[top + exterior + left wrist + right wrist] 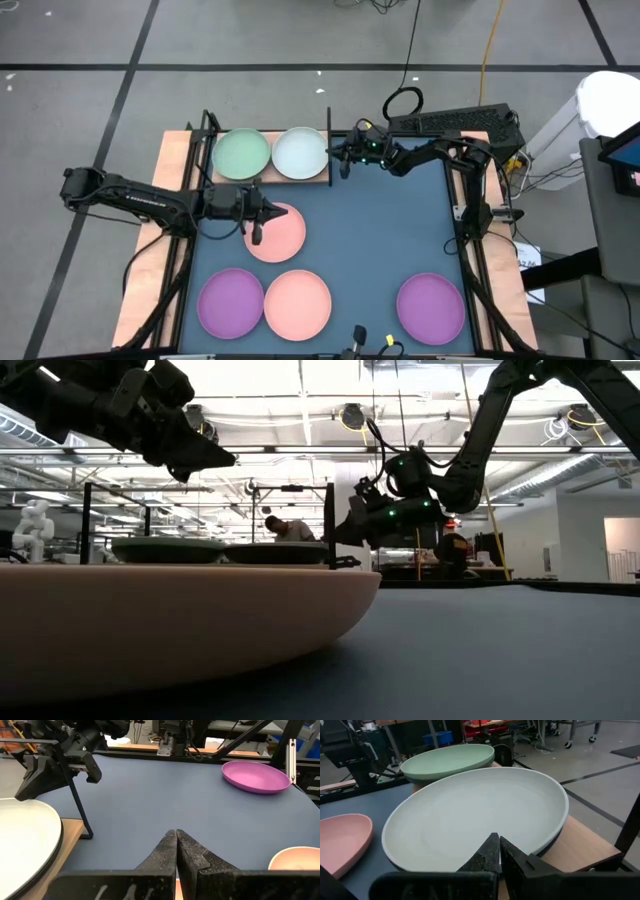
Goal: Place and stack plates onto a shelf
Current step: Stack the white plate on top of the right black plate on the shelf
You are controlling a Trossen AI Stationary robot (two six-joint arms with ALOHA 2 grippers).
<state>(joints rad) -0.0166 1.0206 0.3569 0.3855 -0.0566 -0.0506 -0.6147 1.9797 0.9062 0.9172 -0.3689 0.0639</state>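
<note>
From above, the shelf (318,177) sat at the mat's (380,240) far left edge, carrying a pale green plate (242,154) and a pale blue-white plate (300,152) side by side, filling its width. The right gripper (341,152) hung just beside the shelf's right edge; the left gripper (256,216) hovered over the upper pink plate (279,234). Near the front edge lay a purple plate (230,302) touching a second pink plate (298,303), with another purple plate (431,307) well apart to the right. The mat's middle and right stretch lay open.

At table height, a pink rim (180,625) filled the foreground; the shelf's black post (329,525) stood beside the right gripper (352,530).

The left wrist view showed that arm's fingers (165,852) clenched together on nothing, open mat ahead.

The right wrist view showed its fingers (512,857) likewise pressed shut, empty, at the blue-white plate's (475,815) near rim; dark edges showed beneath both shelf plates.
</note>
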